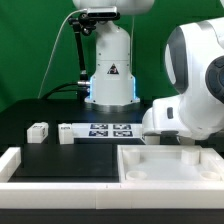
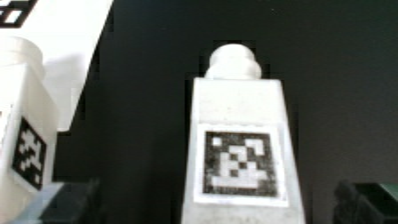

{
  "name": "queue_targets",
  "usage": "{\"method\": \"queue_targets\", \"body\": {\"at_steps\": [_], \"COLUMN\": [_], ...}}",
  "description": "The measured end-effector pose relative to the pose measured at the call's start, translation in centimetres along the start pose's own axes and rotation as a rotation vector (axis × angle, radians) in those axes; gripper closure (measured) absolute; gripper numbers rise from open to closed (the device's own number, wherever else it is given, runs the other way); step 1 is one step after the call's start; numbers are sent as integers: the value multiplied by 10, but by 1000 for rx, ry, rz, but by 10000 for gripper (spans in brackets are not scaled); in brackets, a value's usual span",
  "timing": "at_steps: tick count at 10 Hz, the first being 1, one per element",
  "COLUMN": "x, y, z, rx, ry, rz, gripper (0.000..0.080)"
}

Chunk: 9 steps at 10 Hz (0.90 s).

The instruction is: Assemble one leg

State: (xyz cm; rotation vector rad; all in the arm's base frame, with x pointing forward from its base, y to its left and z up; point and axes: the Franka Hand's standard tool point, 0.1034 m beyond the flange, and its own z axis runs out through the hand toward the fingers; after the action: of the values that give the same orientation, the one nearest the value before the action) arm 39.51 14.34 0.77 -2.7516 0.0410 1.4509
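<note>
White leg (image 2: 237, 135) lies midway between the spread fingers (image 2: 370, 202), touching neither of them.

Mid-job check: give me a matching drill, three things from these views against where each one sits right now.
Things:
1. leg
2. marker board
3. square panel

Places:
A. flat on the black table, in front of the arm's base
B. between the fingers of the open end effector
C. near the front, at the exterior view's right

Pairs: 1-B, 2-A, 3-C
</note>
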Motion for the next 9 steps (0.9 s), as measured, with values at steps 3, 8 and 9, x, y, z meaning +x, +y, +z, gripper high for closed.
{"method": "queue_targets", "body": {"at_steps": [3,8,9], "x": [-1,-1,-1], "y": [0,0,0], "z": [7,7,7], "rx": [-5,-4,-4], "ry": [-9,-8,-8], "rz": [2,1,1], "gripper": [150,508,508]}}
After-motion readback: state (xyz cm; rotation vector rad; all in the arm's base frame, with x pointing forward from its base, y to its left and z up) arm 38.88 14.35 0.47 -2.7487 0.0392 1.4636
